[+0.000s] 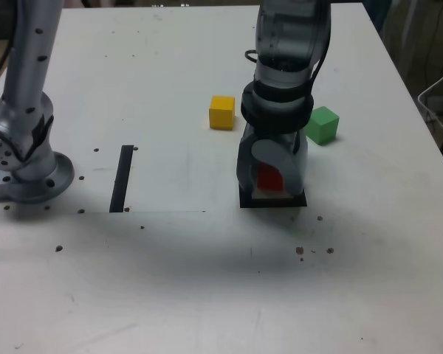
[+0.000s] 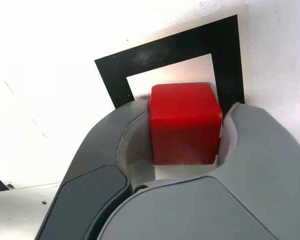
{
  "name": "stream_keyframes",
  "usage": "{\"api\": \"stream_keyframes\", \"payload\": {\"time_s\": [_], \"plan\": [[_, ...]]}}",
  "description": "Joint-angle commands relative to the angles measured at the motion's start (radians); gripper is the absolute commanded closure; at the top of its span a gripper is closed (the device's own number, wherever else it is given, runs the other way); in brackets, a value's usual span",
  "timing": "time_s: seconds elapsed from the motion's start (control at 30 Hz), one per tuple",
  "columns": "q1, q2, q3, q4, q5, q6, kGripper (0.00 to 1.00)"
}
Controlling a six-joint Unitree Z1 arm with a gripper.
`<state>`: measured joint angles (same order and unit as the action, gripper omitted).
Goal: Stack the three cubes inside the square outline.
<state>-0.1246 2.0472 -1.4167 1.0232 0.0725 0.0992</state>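
The red cube (image 1: 269,177) (image 2: 185,122) sits on the white centre of the square outline (image 1: 275,202) (image 2: 165,50). My gripper (image 1: 272,184) (image 2: 187,106) reaches down over the outline, one jaw on each side of the red cube. The wrist view shows thin gaps between the jaws and the cube's sides, so the gripper is slightly open and the cube rests on the table. The yellow cube (image 1: 221,112) lies on the table behind the outline, toward the exterior view's left. The green cube (image 1: 323,124) lies behind the gripper, toward the exterior view's right.
A straight black tape strip (image 1: 122,177) lies on the white table at the exterior view's left. The arm's grey base (image 1: 29,173) stands at the left edge. The table's right edge (image 1: 428,147) runs well to the right of the green cube.
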Motion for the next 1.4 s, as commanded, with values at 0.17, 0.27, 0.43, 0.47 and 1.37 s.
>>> {"api": "stream_keyframes", "payload": {"time_s": [0.17, 0.27, 0.43, 0.47, 1.37], "plan": [[0.002, -0.011, -0.006, 0.020, 0.006, -0.001, 0.05], [0.002, -0.019, -0.007, 0.022, 0.009, -0.002, 0.01], [0.002, -0.021, -0.006, 0.021, 0.010, -0.003, 0.01], [0.002, -0.021, -0.005, 0.021, 0.010, -0.003, 0.01], [0.031, -0.098, 0.013, 0.078, 0.011, 0.016, 0.00]]}}
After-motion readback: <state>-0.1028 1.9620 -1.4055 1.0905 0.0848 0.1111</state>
